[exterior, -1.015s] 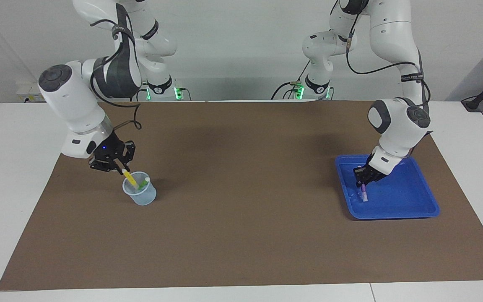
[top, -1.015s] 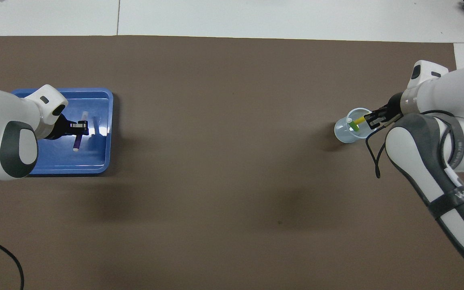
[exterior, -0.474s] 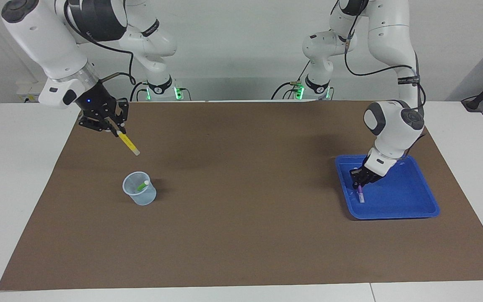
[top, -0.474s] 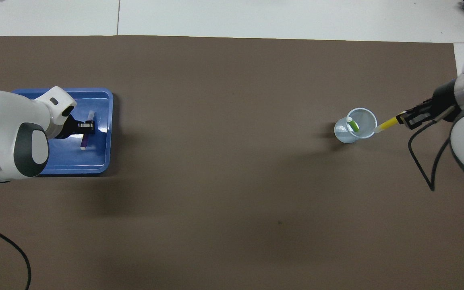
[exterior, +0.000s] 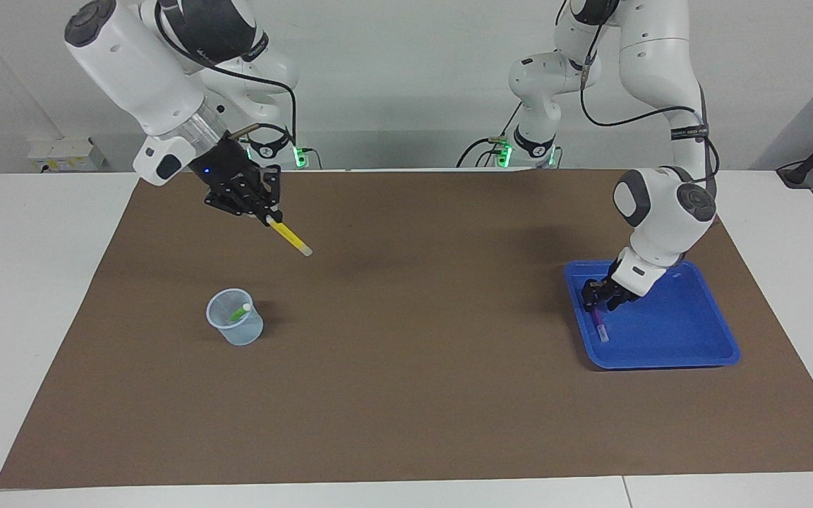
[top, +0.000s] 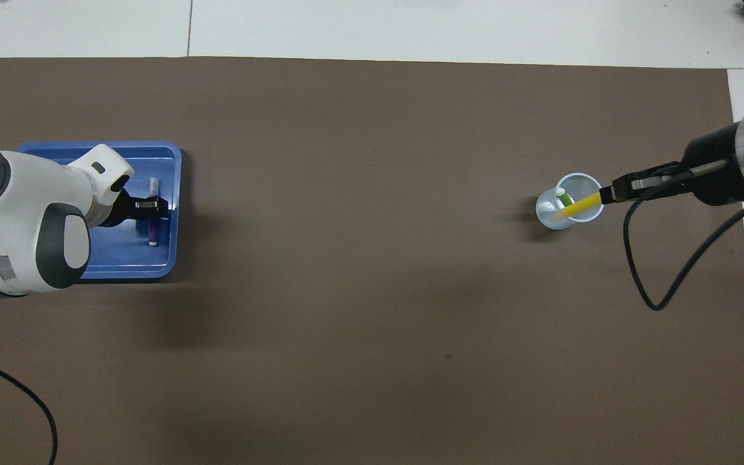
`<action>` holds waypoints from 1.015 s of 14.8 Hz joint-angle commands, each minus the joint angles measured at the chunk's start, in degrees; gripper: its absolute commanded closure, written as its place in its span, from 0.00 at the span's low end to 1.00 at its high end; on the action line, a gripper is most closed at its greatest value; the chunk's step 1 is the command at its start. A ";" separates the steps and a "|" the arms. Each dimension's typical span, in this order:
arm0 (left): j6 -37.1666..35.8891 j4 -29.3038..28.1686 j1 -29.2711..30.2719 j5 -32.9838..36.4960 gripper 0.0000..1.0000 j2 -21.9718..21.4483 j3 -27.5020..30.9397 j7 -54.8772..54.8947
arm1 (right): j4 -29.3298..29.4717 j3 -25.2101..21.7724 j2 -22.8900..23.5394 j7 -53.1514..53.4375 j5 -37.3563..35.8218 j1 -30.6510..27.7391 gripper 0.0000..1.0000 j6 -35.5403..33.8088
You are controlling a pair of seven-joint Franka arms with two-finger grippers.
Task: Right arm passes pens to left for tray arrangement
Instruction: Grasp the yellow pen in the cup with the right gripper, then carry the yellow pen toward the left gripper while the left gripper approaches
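Facing: carrying the yellow pen point(exterior: 289, 236) pinched at its end in the right gripper point(exterior: 264, 215), risking a swing-out slip. Overhead: hanging over the cup point(top: 569, 209); left gripper point(top: 152, 205) spreading fingers above the purple pen point(top: 153, 217) in the tray point(top: 173, 194), possibly snagging it.

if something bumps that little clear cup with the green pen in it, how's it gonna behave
The cup looks thin and light, so a nudge would probably slide it on the brown mat. The green pen leans against its rim, so it may tip toward that side. Once over, it would likely roll.
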 commanded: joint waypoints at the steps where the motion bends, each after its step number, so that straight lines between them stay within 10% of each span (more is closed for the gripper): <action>1: -8.62 5.11 -0.38 0.97 0.34 -1.56 0.38 -3.30 | -2.33 0.03 -0.37 4.77 3.59 0.44 1.00 3.07; 5: -14.26 7.50 -0.82 0.71 0.00 -3.31 -0.32 -11.73 | -5.23 0.38 -0.46 11.27 7.19 2.81 1.00 7.55; 15: -16.55 9.25 -10.92 -6.94 0.00 -6.66 -0.76 -53.29 | -7.61 0.30 1.30 23.85 12.83 10.97 1.00 18.45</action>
